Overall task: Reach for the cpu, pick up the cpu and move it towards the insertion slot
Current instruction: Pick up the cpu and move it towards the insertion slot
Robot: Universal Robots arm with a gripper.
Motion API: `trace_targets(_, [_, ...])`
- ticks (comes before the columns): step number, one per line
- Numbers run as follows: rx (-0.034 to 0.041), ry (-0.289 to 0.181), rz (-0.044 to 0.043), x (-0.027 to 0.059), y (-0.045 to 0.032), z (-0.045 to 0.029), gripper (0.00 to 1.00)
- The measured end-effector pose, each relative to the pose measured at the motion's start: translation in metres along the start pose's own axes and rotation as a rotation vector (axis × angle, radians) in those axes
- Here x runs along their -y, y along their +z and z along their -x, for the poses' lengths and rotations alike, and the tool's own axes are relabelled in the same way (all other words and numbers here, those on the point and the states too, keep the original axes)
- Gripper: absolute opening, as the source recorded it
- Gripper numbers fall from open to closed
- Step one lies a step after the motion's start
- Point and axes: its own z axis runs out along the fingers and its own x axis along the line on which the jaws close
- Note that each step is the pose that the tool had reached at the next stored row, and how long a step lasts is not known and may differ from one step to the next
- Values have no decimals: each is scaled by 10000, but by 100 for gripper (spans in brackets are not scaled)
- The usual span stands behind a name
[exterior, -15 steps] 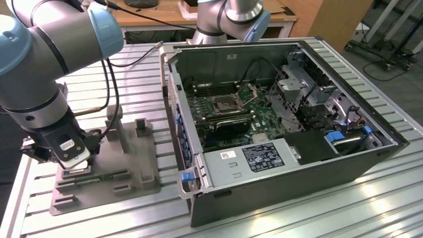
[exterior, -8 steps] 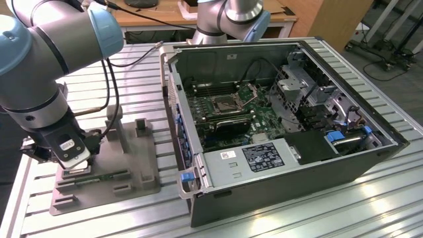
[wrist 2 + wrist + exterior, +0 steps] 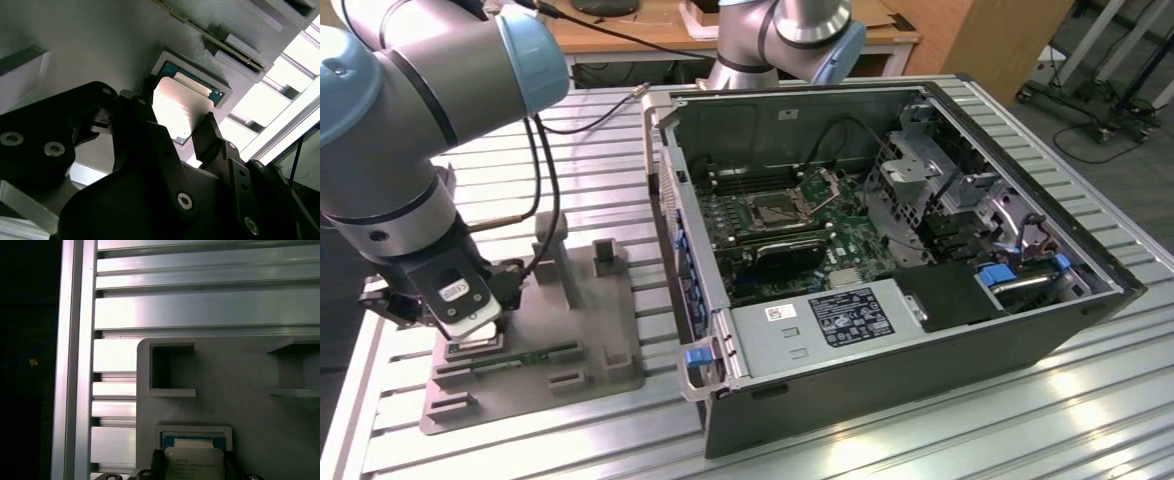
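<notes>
Silvery cpu (image 3: pixel 182 100) sat in grey fixture (image 3: pixel 594 330) recess, exterior view's lower left | hand (image 3: pixel 179 117) was down over it, grip could not be told | insertion slot (image 3: pixel 774 210) lay well apart, frame centre

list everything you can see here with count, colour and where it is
cpu: 1, silvery top, seated in a pocket of the holder, right under the gripper
holder: 1, grey, on the table at the exterior view's left
memory stick: 1, green, lying in the holder
computer case: 1, dark grey, open, exterior view's centre-right
insertion slot: 1, silver frame with dark centre, inside the case
table: 1, ribbed silver
other arm: 1, grey and blue, behind the case
arm: 1, grey and blue, above the holder
gripper: 1, black, at the cpu
</notes>
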Motion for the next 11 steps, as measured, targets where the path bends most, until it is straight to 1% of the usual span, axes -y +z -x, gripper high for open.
trace_targets(9, [-3, 0, -1, 0, -5, 0, 55])
trace_targets(10, [-3, 0, -1, -1, -30, -1, 55])
trace_targets(11, [-4, 0, -2, -1, -38, -1, 55])
